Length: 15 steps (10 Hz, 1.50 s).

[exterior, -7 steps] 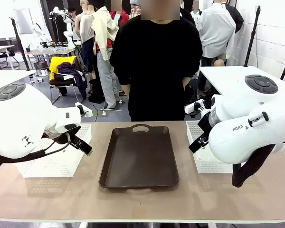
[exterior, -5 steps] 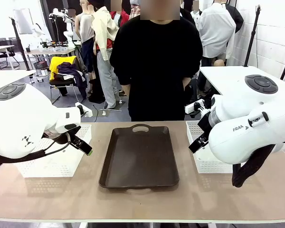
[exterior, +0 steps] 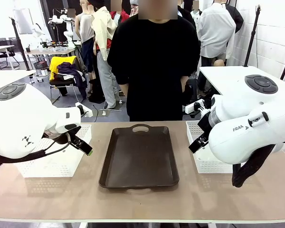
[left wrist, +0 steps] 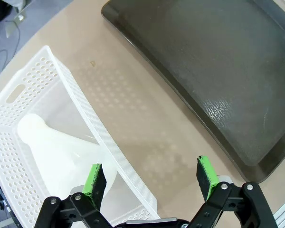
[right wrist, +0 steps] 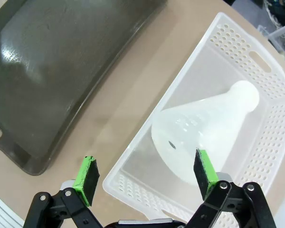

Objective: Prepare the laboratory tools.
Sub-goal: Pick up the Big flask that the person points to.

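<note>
Left end effector (left wrist: 150, 175): is held spread wide, empty, poised over flask (left wrist: 52, 147) laid sideways in white basket (left wrist: 42, 71). Right end effector (right wrist: 146, 175): likewise spread, empty, over second flask (right wrist: 209, 128). Tray (exterior: 140, 156) is set between, presumably to receive both.

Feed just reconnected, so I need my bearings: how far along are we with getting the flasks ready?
Done: nothing, the tray is bare. In hand: nothing gripped. The left pincer hangs open by the left flask, which lies in the left basket. The right pincer is open over the right flask in the right basket. Left: lifting both flasks out, probably onto the tray.
</note>
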Each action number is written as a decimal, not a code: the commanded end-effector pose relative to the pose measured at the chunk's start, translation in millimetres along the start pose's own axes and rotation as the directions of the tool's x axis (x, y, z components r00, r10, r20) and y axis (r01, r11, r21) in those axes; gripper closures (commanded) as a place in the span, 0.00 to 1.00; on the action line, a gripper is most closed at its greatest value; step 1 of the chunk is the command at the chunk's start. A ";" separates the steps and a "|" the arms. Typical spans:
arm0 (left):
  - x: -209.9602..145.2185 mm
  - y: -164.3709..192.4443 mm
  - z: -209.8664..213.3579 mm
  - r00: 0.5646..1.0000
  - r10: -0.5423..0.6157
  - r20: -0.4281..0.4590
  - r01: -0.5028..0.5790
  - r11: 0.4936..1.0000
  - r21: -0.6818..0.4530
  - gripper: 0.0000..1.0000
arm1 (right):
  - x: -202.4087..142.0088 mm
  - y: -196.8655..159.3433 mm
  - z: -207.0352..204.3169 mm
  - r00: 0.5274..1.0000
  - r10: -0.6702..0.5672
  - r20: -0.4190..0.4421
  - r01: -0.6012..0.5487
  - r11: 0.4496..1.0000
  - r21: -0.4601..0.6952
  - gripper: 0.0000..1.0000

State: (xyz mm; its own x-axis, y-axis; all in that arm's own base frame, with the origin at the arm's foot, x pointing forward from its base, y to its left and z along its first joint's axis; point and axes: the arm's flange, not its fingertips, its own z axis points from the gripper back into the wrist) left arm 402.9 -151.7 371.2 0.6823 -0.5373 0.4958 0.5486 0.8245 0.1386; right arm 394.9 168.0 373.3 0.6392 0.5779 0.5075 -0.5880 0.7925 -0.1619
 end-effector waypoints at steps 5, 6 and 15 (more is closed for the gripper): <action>-0.2 0.8 0.1 1.000 0.002 0.000 -0.002 1.000 0.001 0.00 | 0.0 -0.1 0.0 1.000 -0.001 0.000 0.001 1.000 0.000 0.00; -0.2 0.8 0.1 1.000 0.002 0.000 -0.002 1.000 0.001 0.00 | 0.0 -0.1 0.0 1.000 -0.001 0.000 0.001 1.000 0.000 0.00; 17.1 49.7 75.0 0.973 0.131 0.190 -0.089 0.973 -0.212 0.00 | -5.9 -40.2 106.5 0.984 -0.140 0.114 0.107 0.961 0.255 0.00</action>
State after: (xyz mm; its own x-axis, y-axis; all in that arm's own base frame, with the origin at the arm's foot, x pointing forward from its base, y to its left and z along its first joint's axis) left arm 402.6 -133.8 437.5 0.6550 -0.4165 0.6305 0.5299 0.8480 0.0098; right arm 372.1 147.3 454.2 0.6536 0.4684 0.5945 -0.5963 0.8024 0.0233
